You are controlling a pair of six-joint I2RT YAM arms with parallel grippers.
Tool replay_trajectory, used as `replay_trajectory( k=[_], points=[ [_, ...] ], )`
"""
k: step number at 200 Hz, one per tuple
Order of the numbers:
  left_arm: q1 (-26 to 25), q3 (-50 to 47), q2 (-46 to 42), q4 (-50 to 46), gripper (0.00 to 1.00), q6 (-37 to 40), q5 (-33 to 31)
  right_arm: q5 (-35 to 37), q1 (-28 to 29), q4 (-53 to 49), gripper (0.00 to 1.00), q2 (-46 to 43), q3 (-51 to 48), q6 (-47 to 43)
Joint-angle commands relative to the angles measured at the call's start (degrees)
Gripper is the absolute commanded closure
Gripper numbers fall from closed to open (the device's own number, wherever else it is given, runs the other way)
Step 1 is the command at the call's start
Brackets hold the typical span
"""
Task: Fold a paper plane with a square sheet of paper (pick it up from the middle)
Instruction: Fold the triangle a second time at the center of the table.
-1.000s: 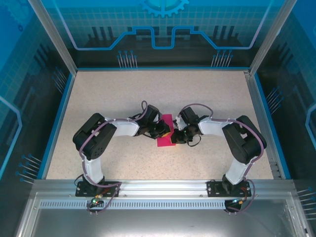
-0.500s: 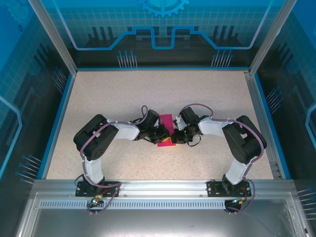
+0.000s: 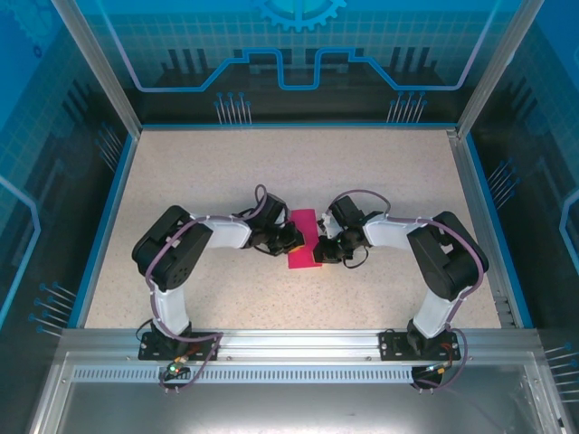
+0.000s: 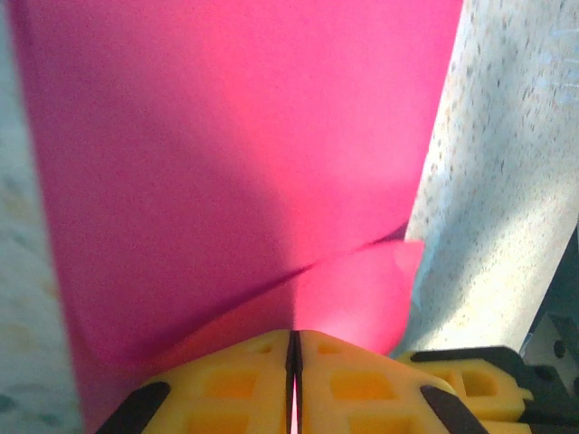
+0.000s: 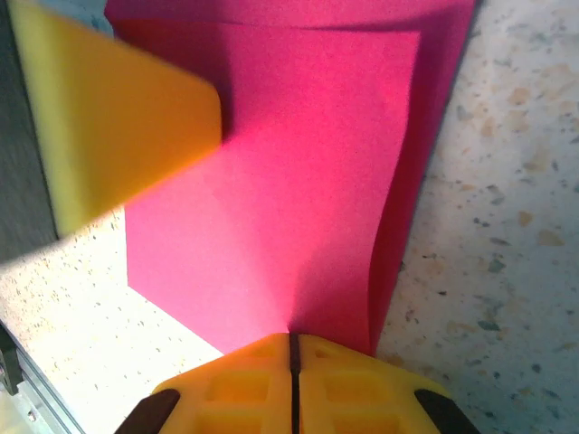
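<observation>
The magenta-pink sheet of paper (image 3: pixel 300 260) lies on the speckled table (image 3: pixel 208 172), folded to a narrow oblong with layers on top of one another. My left gripper (image 3: pixel 296 241) meets it from the left and my right gripper (image 3: pixel 317 252) from the right. In the left wrist view the yellow fingers (image 4: pixel 235 384) are slightly open, with the paper (image 4: pixel 226 154) in front of them and a small flap (image 4: pixel 362 303) curling up. In the right wrist view the fingers (image 5: pixel 353 389) are shut on the paper's (image 5: pixel 298 181) near edge, with a yellow left finger (image 5: pixel 118 127) above. The paper plane is out of view.
A blue rim (image 3: pixel 109 217) and metal frame posts (image 3: pixel 493 81) wall in the table. The arm bases (image 3: pixel 176 342) stand on the metal rail at the near edge. Bare tabletop spreads to the far side and to both sides of the paper.
My left gripper swung toward the near side over the paper half a second ago and has come back toward the far left. The right arm has held still.
</observation>
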Motion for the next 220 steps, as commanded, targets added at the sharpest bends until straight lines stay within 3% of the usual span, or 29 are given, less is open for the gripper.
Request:
replay_trajectory(
  k=[1, 63, 106, 145, 179, 220],
  points=[
    [3.1, 2.5, 2.2, -4.1, 0.87, 5.4, -2.2, 5.2, 0.2, -6.1, 0.92, 1.9, -0.4, -0.4],
    [7.9, 6.1, 2.6, -9.1, 0.87, 10.8, -4.8, 5.0, 0.3, -6.0, 0.92, 2.1, -0.1, -0.5],
    [8.8, 7.4, -4.5, -11.1, 0.86, 12.4, -3.1, 4.0, 0.3, -5.1, 0.92, 1.4, 0.1, 0.0],
    [6.2, 1.6, -10.0, -6.4, 0.85, 7.6, -0.3, 1.1, 0.3, -3.0, 0.92, 0.4, 0.7, 0.9],
    [2.0, -0.4, -8.0, -2.4, 0.86, 4.5, 1.4, -2.5, 0.3, 1.5, 0.90, -3.6, 0.8, 2.6],
    [1.4, -0.7, -4.3, 0.2, 0.87, 3.1, 1.2, -1.3, 0.4, 1.5, 0.90, -4.0, 3.7, 2.2]
  ],
)
